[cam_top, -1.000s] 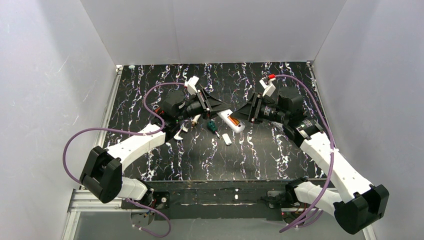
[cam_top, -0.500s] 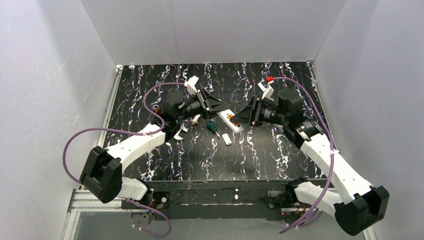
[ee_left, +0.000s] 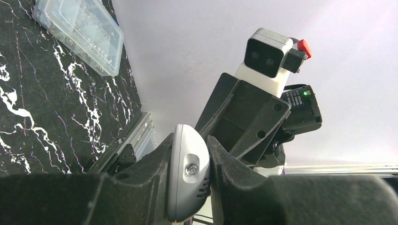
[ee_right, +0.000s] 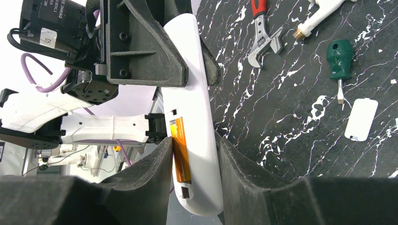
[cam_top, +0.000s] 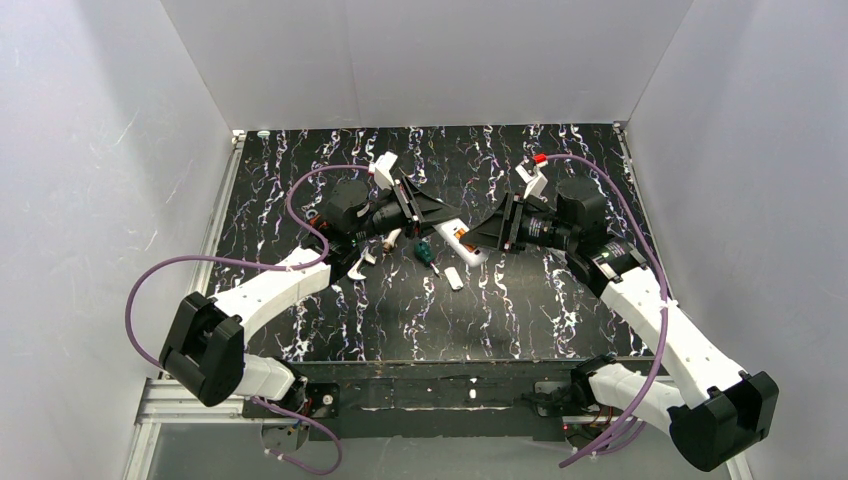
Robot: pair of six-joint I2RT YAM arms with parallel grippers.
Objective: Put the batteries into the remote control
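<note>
So the remote control [ee_right: 197,108] was a slim white handset with rounded ends, and in the right wrist view its back was turned toward the camera. The battery recess was open there, with one orange battery [ee_right: 179,150] lying lengthwise in it. I couldn't make out from any view whether a second cell was in there too. Both arms had hold of it. The right gripper [ee_right: 193,140] was closed narrow around the end with the recess, one finger pressed against each long edge. The left gripper [ee_left: 190,157] was pinched onto the opposite end, which showed as a grey-white rounded tip with a small round window wedged between its fingers [ee_left: 150,173]. From the top camera the remote sat right between the two grippers near the middle of the table [cam_top: 520,300], and going by the wrist views it looked held up off the surface. Down on the black marbled top, off to one side of the remote, were a green-handled screwdriver [ee_right: 340,58], a small loose white cover piece [ee_right: 360,119] just beside its tip, a red-handled wrench [ee_right: 263,33] and a white pipe-like fitting [ee_right: 319,16].
</note>
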